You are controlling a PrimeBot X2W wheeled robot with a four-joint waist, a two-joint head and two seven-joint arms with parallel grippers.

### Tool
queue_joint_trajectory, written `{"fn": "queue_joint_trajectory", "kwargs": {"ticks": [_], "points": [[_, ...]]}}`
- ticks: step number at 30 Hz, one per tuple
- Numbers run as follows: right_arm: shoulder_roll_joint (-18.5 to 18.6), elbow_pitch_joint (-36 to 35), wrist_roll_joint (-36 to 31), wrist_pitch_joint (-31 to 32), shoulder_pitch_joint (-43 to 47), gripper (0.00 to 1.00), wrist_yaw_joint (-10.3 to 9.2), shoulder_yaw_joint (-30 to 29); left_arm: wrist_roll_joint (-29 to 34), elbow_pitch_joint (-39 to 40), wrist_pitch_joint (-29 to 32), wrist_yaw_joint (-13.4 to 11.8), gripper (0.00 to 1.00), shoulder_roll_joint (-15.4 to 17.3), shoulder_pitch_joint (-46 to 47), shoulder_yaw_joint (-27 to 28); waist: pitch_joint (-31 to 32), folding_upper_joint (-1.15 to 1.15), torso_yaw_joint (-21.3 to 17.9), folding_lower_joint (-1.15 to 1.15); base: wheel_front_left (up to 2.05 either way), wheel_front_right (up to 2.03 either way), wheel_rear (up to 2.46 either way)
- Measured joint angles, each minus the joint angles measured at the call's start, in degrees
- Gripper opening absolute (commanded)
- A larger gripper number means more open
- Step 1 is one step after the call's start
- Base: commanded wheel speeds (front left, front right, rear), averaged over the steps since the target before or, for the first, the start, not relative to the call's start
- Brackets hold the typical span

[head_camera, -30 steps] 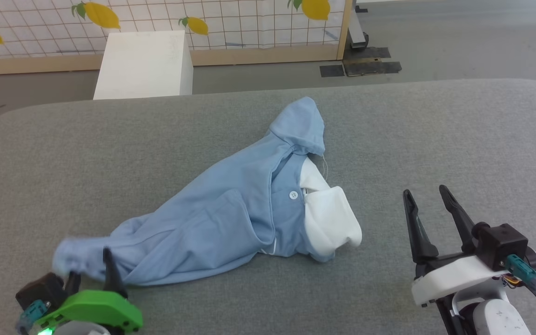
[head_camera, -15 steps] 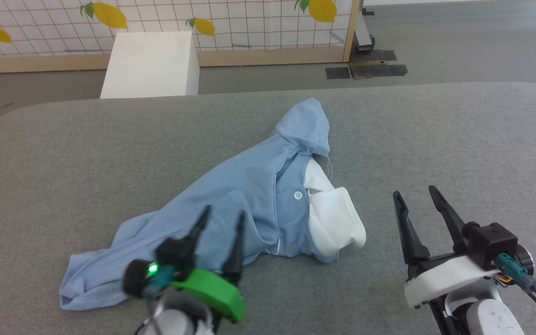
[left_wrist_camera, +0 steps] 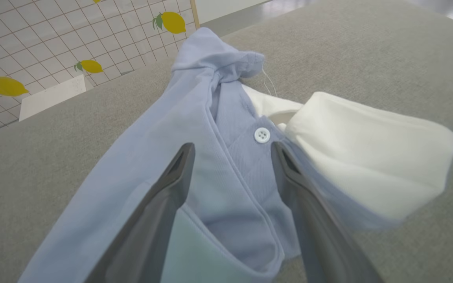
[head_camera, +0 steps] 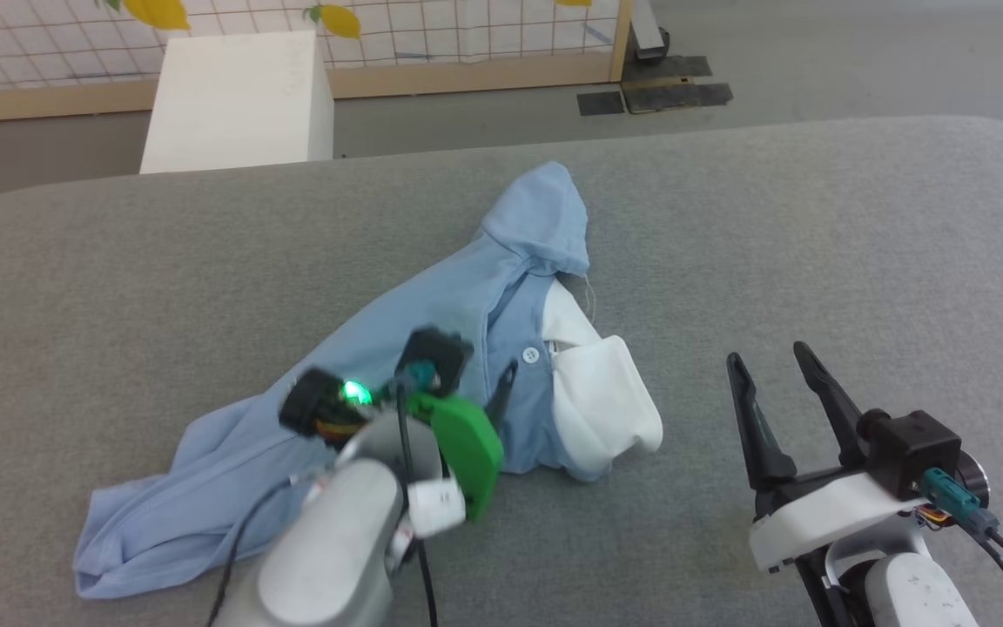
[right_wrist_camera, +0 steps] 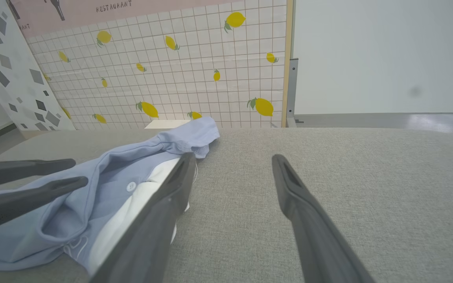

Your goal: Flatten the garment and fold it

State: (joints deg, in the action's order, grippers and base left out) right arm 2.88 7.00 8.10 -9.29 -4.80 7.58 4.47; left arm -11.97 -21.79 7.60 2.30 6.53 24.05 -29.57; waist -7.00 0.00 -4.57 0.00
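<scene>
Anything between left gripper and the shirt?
Nothing visible. The left gripper is open directly over the garment, its jaws either side of the fold beside the white button; bare cloth lies between them.

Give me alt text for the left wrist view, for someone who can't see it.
The left gripper, its two dark fingers spread open, points over a crumpled light blue garment on a grey fabric surface. A white button lies just beyond them, with the white collar part to its right.
</scene>
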Motion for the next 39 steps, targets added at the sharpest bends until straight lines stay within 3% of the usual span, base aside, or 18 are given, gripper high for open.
{"fn": "queue_joint_trajectory", "kwargs": {"ticks": [2, 10, 11, 12, 18, 23, 28, 34, 39], "points": [[-0.02, 0.58, 0.21, -0.35, -0.53, 1.00, 0.00, 0.80, 0.45, -3.74, 3.48, -1.86, 1.00, -0.15, 5.48, 1.18, -0.63, 0.00, -1.23, 0.00, 0.00, 0.00, 0.00], [0.00, 1.96, 0.58, -1.32, -1.42, 1.00, 0.00, 1.05, 0.47, -12.55, 11.78, -1.93, 1.00, -0.12, 11.59, 0.96, -2.01, 0.00, -3.66, 0.01, 0.00, 0.00, 0.00], [0.00, 2.05, 0.58, -1.34, -1.46, 1.00, 0.00, 1.04, 0.47, -12.99, 12.04, -1.93, 0.75, -0.10, 11.99, 0.97, -2.13, 0.00, -3.86, 0.01, 0.00, 0.00, 0.00], [0.01, 2.23, 0.58, -1.41, -1.50, 1.00, 0.01, 1.04, 0.47, -13.36, 12.05, -1.93, 0.00, -0.04, 12.48, 1.03, -2.24, 0.00, -4.08, 0.01, 0.00, 0.00, 0.00], [0.00, 2.72, 0.66, -1.83, -1.63, 1.00, 0.00, 0.47, -1.37, -13.68, 7.90, -3.47, 0.00, 0.10, 13.17, 4.08, -2.06, 0.00, -3.99, 0.01, 0.00, 0.00, 0.00], [-0.01, 2.69, 0.65, -1.83, -1.64, 1.00, 0.01, -0.09, -6.48, -9.34, -2.72, -8.00, 0.00, 0.45, 12.38, 12.61, -1.59, 0.00, -2.59, 0.01, 0.00, 0.00, 0.00], [0.00, 2.68, 0.65, -1.82, -1.63, 1.00, 0.00, -0.34, -12.33, -4.74, -8.80, -12.11, 0.00, 2.34, 5.46, 21.76, -0.98, 0.00, -0.90, 0.01, 0.00, 0.00, 0.00], [-0.01, 2.60, 0.65, -1.81, -1.59, 1.00, 0.00, -0.43, -16.58, -1.26, -9.09, -16.69, 0.00, 5.58, -7.55, 30.07, -0.19, 0.00, 1.01, 0.01, 0.00, 0.00, 0.00], [-0.01, 2.45, 0.65, -1.54, -1.53, 1.00, 0.01, -0.35, -19.27, -0.86, -4.01, -19.09, 0.00, 6.48, -17.41, 32.44, 0.32, 0.00, 1.80, 0.01, 0.00, 0.00, 0.00]]}}
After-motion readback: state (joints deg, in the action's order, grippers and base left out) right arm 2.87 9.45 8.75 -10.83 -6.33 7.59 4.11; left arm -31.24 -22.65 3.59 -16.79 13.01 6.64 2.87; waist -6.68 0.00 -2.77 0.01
